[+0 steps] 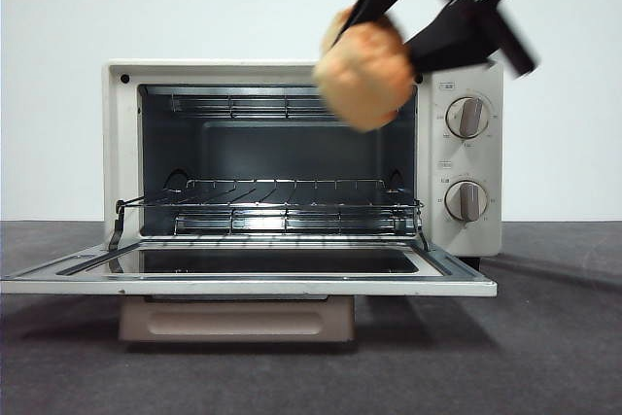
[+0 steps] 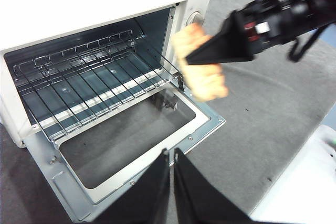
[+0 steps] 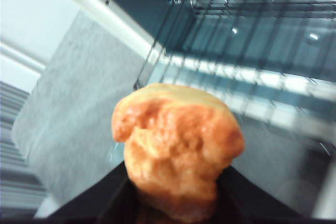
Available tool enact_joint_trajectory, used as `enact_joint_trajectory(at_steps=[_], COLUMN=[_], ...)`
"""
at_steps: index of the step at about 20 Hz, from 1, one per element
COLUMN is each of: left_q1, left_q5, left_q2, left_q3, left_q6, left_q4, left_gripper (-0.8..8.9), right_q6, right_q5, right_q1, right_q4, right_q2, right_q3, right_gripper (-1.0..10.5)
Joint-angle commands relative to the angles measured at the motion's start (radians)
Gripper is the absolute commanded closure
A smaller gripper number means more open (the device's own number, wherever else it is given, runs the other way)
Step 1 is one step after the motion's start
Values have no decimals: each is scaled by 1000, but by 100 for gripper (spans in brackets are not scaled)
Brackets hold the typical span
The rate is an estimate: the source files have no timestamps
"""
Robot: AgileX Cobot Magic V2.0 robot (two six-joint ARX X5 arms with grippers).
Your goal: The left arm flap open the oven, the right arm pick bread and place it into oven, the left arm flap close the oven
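Now the right end effector (image 1: pixel 374 31) clamps the bread (image 1: pixel 364 70) in air before the oven (image 1: pixel 466 157) — door down; left end effector (image 2: pixel 171 163) closed, empty.

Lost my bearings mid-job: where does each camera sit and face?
Front: low at table height, facing the open oven; right tool carries bread.
Left wrist: above the door; own left tool at bottom.
Right wrist: behind the bread, facing the rack.
All share oven and bread.
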Motion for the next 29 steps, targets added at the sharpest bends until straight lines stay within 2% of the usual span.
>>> enact_joint_trajectory(at_steps=[1, 8, 11, 14, 18, 24, 29], left_q1=[-8, -8, -8, -8, -8, -8, -8], left_q5=[-6, -6, -6, -6, -6, -6, -6], left_q2=[-5, -5, -5, -5, -5, -5, -5], left_q3=[22, 23, 23, 23, 23, 23, 23], left_q6=[-7, -5, -2, -2, 6, 9, 9], left_q4=[-1, 0, -1, -4, -9, -11, -23], left_gripper=[798, 798, 798, 798, 798, 798, 798], right_q6=[50, 120, 136, 145, 154, 153, 148], right_q5=[34, 240, 271, 339, 413, 446, 445], right_q1=[11, 32, 38, 50, 56, 56, 60], right_q4=[113, 326, 417, 473, 472, 473, 473], right_q2=[92, 261, 310, 341, 355, 355, 355], right_q3=[18, 18, 18, 18, 18, 18, 18], right_gripper=[790, 790, 790, 790, 788, 715, 556])
